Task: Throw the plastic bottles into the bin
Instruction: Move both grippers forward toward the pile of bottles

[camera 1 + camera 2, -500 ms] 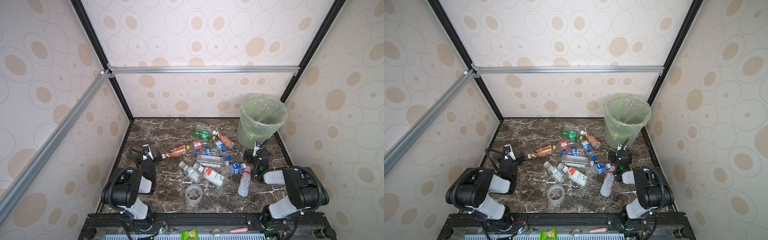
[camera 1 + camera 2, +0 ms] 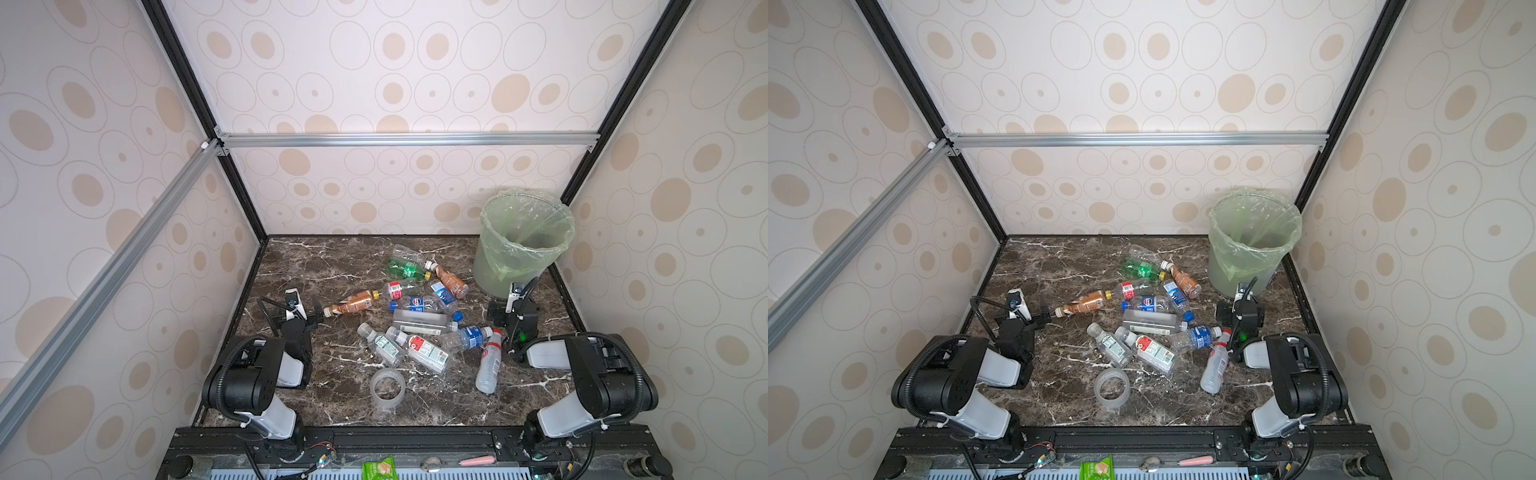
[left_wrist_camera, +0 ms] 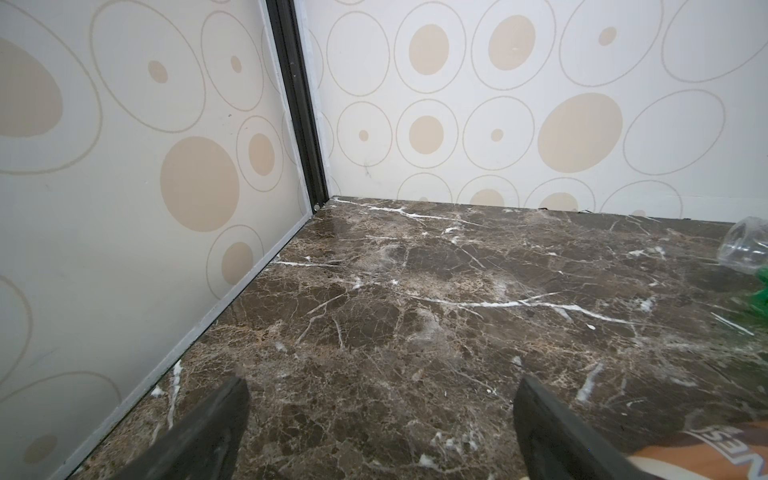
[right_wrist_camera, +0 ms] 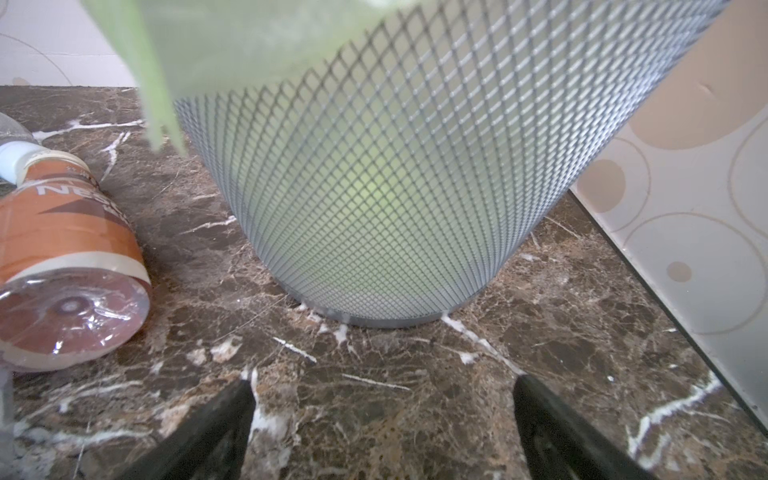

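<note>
Several plastic bottles lie scattered mid-floor in both top views, among them a brown one [image 2: 353,302], a green one [image 2: 405,268] and a white one with a red cap [image 2: 489,365]. The bin [image 2: 498,266], lined with a green bag, stands upright at the back right. My left gripper [image 2: 291,305] hovers open, with the brown bottle [image 3: 706,453] just outside one finger. My right gripper [image 2: 513,301] is open over bare floor, facing the bin's mesh wall [image 4: 374,208]. Another brown bottle [image 4: 66,266] lies beside it. Nothing sits between either pair of fingers [image 3: 380,386] [image 4: 382,386].
A clear tape roll ring [image 2: 387,388] stands near the front centre. Patterned walls close in the marble floor [image 2: 332,266] on three sides, and the right wall [image 4: 685,249] runs close beside the bin. A black rail [image 2: 374,436] crosses the front.
</note>
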`<control>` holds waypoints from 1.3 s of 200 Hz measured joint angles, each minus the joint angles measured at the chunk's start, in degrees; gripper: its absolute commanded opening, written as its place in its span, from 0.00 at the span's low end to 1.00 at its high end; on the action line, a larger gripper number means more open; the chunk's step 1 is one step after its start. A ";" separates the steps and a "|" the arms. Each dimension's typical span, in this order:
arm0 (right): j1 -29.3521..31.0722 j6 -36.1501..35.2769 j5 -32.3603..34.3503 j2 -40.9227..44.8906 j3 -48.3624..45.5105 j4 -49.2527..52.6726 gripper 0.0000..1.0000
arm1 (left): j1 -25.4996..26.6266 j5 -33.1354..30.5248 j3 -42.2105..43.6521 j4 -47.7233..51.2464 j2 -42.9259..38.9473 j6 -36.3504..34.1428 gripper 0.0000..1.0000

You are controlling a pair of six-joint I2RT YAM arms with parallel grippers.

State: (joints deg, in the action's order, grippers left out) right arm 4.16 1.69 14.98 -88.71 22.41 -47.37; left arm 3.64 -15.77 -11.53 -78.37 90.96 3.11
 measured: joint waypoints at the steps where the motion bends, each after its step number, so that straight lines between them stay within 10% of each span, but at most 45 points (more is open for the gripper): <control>1: 0.00 -0.02 0.00 0.00 0.00 0.00 1.00 | 0.00 -0.02 0.00 0.00 0.00 0.00 0.99; 141: 0.09 0.48 2.32 2.93 0.00 1.09 1.00 | 3.15 -6.01 0.90 2.60 -5.81 -1.44 0.99; 260: 0.20 16.70 13.18 25.73 13.29 44.89 1.00 | 15.23 -11.39 -10.60 31.87 -28.00 6.36 0.99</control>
State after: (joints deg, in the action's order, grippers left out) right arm 4.36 18.39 28.16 -62.98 35.70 -2.48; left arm 18.87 -27.16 -22.13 -46.50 62.96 9.47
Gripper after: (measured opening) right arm 0.997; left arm 0.990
